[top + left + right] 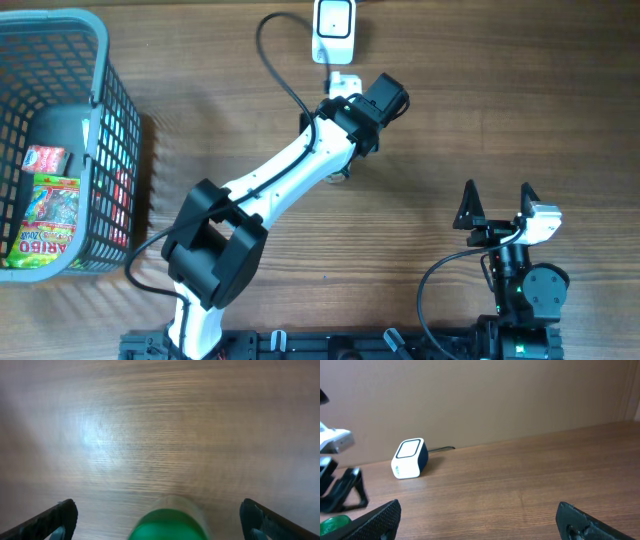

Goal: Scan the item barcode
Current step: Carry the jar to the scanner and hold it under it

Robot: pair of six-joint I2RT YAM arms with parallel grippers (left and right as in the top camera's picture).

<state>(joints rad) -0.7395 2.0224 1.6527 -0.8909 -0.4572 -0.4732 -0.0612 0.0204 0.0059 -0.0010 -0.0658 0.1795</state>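
Observation:
A green-topped item [170, 522] stands blurred on the wood between the jaws of my left gripper [158, 519]. The jaws are spread wide and open, apart from it on both sides. In the right wrist view its green top [334, 523] shows at the bottom left, under the left gripper's black fingers [347, 491]. From overhead the left arm [300, 160] covers the item. The white barcode scanner [334, 25] sits at the table's far edge, just beyond the left wrist, and shows in the right wrist view as a white barcode scanner [410, 458]. My right gripper [497, 206] is open over bare wood at the near right.
A grey plastic basket [100, 60] at the left holds snack packets [45, 215]. The left arm's black cable [275, 60] loops along the arm. A wall stands behind the scanner.

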